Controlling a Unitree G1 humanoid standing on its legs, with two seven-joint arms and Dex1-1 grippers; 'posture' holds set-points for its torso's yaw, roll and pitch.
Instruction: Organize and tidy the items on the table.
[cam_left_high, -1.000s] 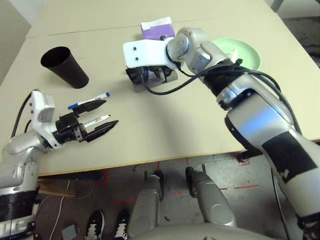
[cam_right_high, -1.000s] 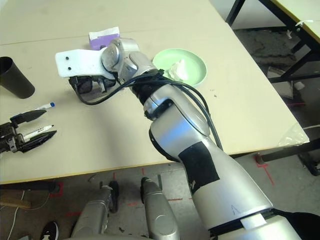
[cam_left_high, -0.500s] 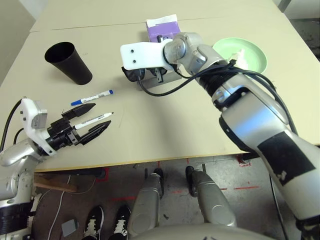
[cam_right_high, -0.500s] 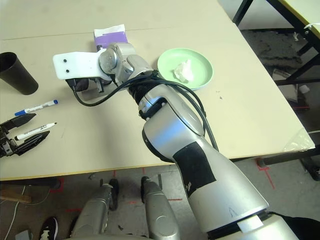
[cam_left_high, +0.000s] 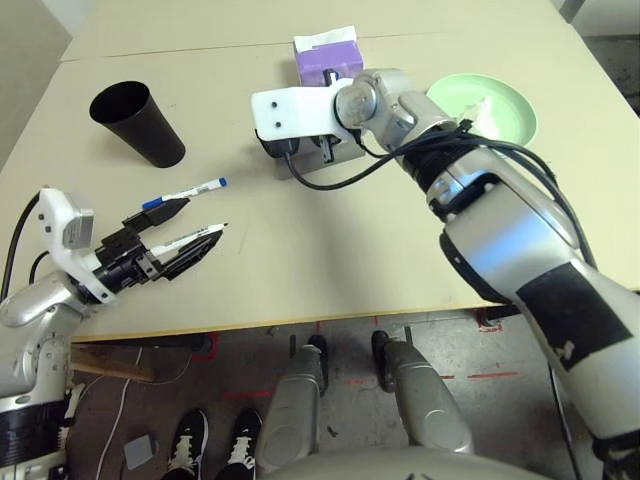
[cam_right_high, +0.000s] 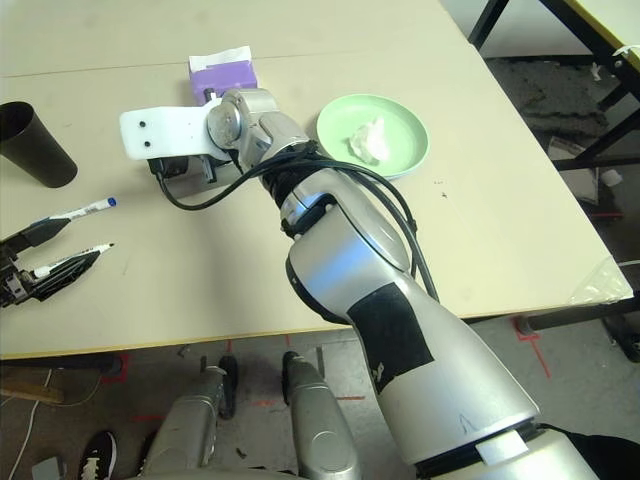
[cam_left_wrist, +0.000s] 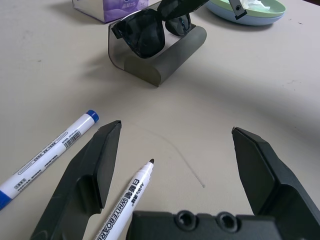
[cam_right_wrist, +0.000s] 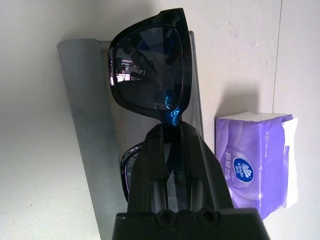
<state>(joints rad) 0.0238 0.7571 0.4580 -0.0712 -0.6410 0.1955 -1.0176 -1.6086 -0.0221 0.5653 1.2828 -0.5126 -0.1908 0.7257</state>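
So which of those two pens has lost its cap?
The marker between the open left gripper's fingers: its black tip is bare. The other marker, beside it, wears a blue cap.

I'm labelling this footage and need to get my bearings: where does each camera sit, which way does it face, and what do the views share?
Left eye view: on the head, looking down at the table; both silver forearms, left gripper, cup.
Right eye view: beside it, same scene, with the green plate.
Left wrist view: looks along the open left gripper at two markers and sunglasses in the case.
Right wrist view: looks down the right gripper, shut on the sunglasses.
Shared: both wrist views show sunglasses, case and tissue box.
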